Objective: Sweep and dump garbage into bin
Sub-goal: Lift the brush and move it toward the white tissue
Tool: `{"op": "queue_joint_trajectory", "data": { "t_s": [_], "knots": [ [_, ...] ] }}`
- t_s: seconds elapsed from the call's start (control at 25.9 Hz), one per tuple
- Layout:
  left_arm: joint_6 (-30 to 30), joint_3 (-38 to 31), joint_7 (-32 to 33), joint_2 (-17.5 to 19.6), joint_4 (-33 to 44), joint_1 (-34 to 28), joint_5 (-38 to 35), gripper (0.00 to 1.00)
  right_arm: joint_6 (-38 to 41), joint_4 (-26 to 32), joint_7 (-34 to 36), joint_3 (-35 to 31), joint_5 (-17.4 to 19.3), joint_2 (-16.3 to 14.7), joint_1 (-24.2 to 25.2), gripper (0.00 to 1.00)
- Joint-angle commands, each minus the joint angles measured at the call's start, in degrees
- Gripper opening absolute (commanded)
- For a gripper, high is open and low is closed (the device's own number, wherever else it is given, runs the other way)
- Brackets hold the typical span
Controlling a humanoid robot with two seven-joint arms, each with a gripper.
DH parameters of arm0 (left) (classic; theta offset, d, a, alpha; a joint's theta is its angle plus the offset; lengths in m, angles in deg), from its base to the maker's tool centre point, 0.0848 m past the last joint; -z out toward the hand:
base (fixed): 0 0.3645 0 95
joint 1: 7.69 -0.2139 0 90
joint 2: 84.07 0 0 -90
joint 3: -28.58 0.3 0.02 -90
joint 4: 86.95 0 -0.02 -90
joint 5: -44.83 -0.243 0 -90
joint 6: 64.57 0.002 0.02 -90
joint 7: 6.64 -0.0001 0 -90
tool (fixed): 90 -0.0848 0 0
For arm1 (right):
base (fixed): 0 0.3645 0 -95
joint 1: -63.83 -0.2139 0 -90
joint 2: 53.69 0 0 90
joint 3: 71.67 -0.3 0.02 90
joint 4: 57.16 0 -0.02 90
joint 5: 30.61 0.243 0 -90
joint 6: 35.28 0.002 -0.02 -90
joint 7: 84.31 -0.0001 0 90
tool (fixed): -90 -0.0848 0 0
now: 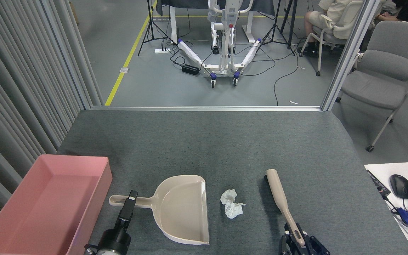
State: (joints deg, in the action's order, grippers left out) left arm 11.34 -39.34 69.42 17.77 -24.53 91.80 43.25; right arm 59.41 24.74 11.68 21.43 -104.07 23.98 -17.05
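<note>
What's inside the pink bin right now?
Nothing visible: the bin shows a bare pink floor. Its nearest corner runs below the frame. The tissue wad lies on the mat beside the dustpan.
</note>
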Motion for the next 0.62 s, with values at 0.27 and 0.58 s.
{"op": "queue_joint_trajectory", "data": {
  "t_s": [0.27,0.58],
  "knots": [
    [-0.15,-0.19,-0.38,-1.04,-4.06,2.29,-0.09,0.95,1.63,1.77,-0.62,2.88,-0.64,0.47,0.81,0.00],
    [-0.24,-0.19,-0.47,-1.04,-4.94,3.69,-0.35,0.71,1.28,3.71,-1.15,3.85,-0.46,1.35,3.88,0.00]
  ]
}}
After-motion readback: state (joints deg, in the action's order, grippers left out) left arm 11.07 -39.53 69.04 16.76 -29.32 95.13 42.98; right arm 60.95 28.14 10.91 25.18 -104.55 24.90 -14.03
